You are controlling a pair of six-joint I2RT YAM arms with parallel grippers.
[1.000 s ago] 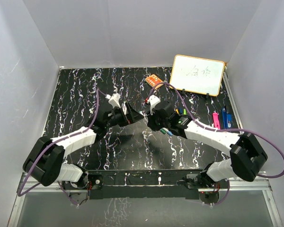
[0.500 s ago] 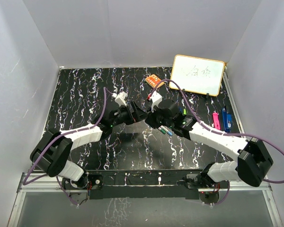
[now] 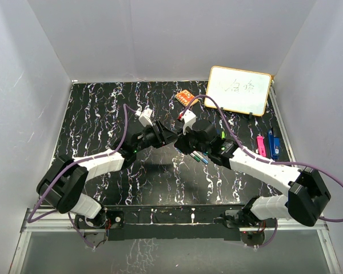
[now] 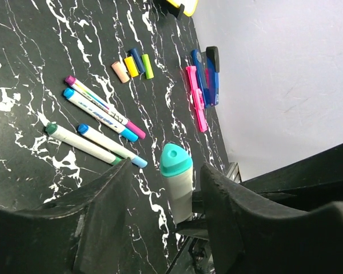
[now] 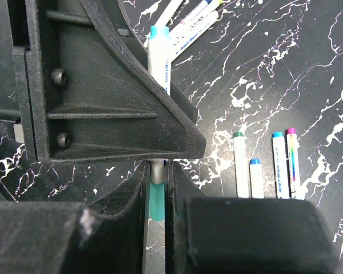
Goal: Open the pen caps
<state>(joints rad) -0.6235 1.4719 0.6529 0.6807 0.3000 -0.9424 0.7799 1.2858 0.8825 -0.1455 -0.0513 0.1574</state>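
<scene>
While right tool is clamping white marker, left tool is straddling its teal cap, fingers standing apart, gap showing each side; other markers lying on bench.

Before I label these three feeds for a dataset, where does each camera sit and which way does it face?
Top external: above and behind the bases, looking down at the table; left arm and right arm show.
Left wrist: on the left arm, looking between its fingers at the teal cap.
Right wrist: looking past its fingers along the marker.
Shared: both wrist views show that marker.
</scene>
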